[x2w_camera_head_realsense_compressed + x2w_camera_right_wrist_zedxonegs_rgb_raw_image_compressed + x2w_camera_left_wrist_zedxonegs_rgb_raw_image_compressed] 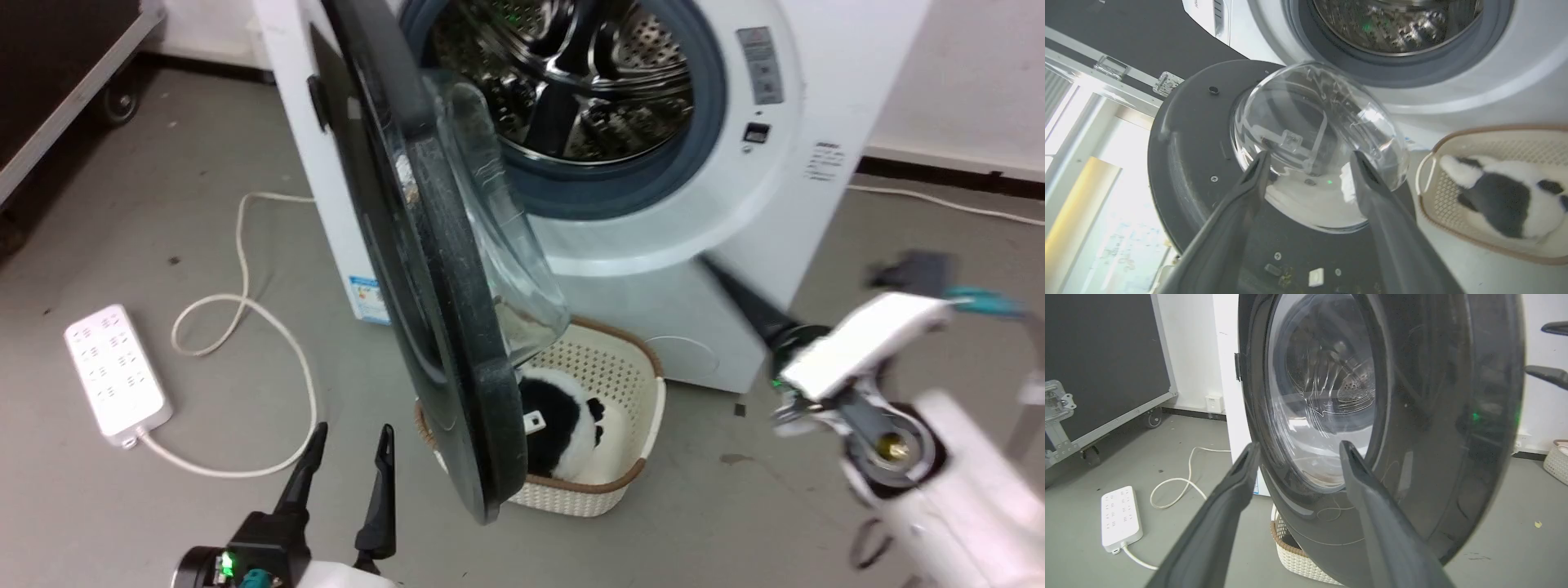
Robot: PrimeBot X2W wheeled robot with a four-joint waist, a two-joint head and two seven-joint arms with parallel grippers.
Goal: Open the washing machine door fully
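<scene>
We see the door (424, 286) swung about halfway out, hinged at the left edge of the machine (735, 204) and hanging over a basket (645, 408) on the floor (163, 506). The drum (588, 82) is exposed; we judge that more swing is needed. The door has a glossy black rim around a bulging clear glass bowl. Our left tool (1299, 445) and right tool (1310, 157) have fingers apart, holding nothing.

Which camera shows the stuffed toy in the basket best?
Right wrist view: the stuffed toy lies nearly whole in the basket. The head view has it half hidden behind the washing machine door; the left wrist view catches basket weave beneath the door.
</scene>
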